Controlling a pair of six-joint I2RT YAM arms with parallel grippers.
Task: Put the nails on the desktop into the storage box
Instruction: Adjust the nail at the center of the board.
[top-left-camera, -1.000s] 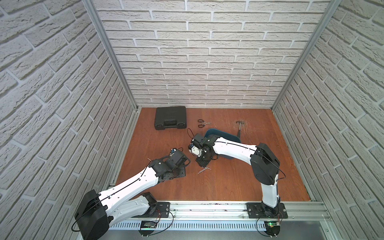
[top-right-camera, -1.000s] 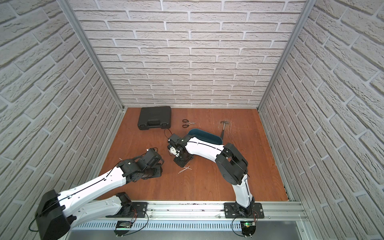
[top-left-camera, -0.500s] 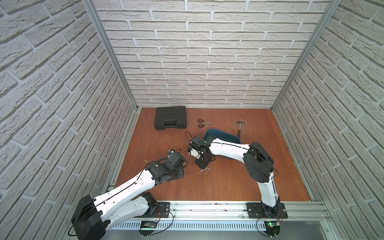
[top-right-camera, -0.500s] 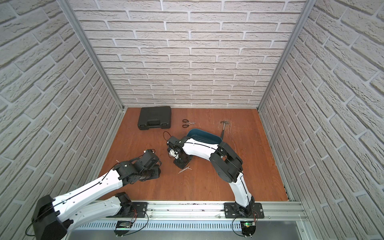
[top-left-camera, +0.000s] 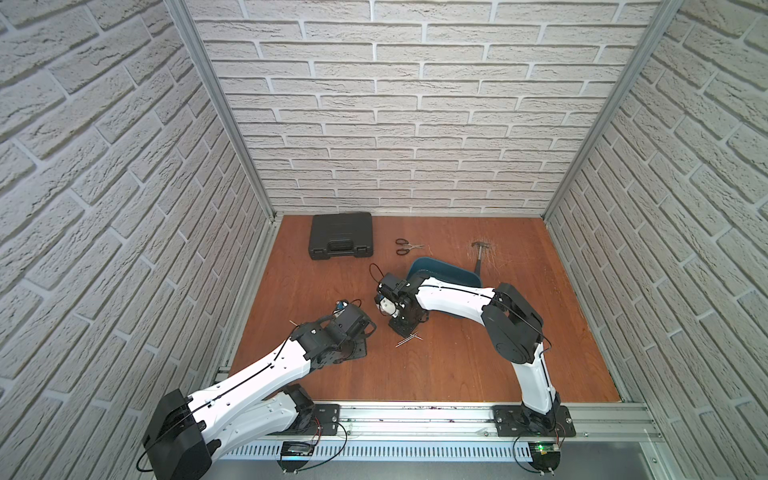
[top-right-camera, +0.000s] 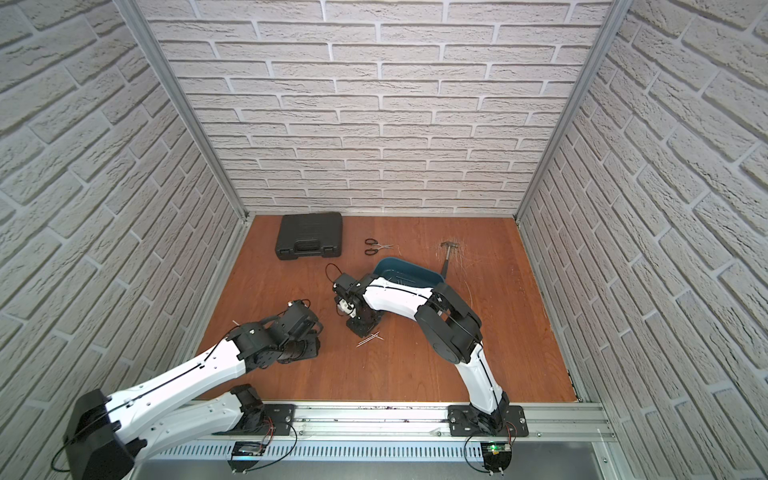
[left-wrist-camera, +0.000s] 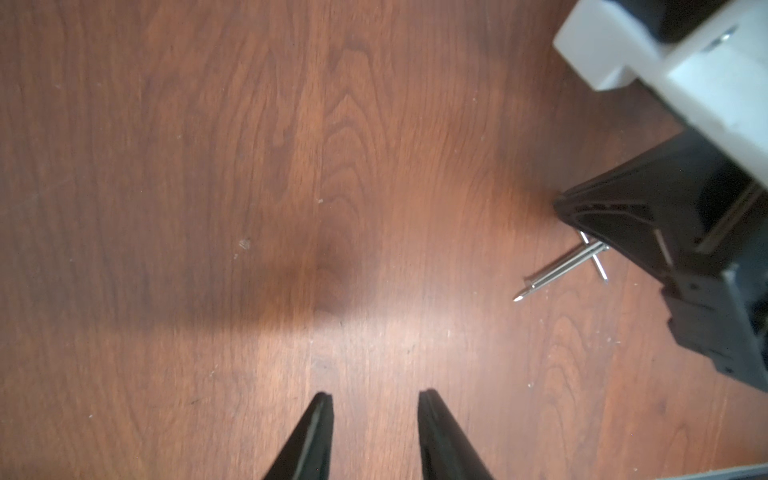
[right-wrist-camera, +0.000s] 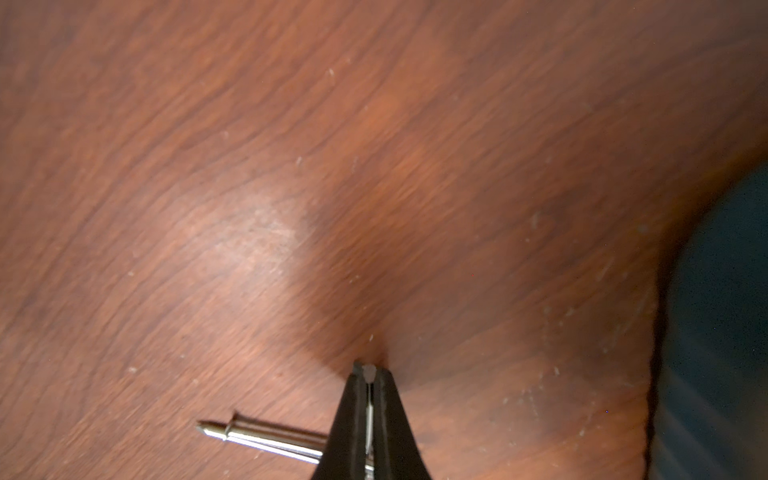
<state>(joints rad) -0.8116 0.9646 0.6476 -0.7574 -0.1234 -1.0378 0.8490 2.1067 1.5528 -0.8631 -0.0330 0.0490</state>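
Observation:
Several nails (top-left-camera: 409, 340) (top-right-camera: 370, 340) lie crossed on the reddish-brown desktop (top-left-camera: 457, 365), just in front of the teal storage box (top-left-camera: 440, 272) (top-right-camera: 405, 270). My right gripper (top-left-camera: 402, 331) (right-wrist-camera: 369, 370) points down at this pile and is shut on one thin nail, which shows between its fingertips. Two more nails (right-wrist-camera: 266, 438) lie flat beside it. In the left wrist view the same nails (left-wrist-camera: 561, 268) poke out from under the right gripper's black fingers (left-wrist-camera: 615, 212). My left gripper (left-wrist-camera: 375, 399) (top-left-camera: 355, 351) stands open over bare wood to the left of the pile.
A black hard-shell case (top-left-camera: 341, 241) sits at the back left, with scissors (top-left-camera: 405, 246) and a hammer (top-left-camera: 480, 257) along the back behind the box. A pale sliver (top-left-camera: 294, 323), perhaps another nail, lies by the left arm's wrist. Brick walls enclose three sides.
The right gripper's jaws have closed onto a nail in the pile, and its arm has shifted slightly left. The left gripper stays open with its arm barely shifted.

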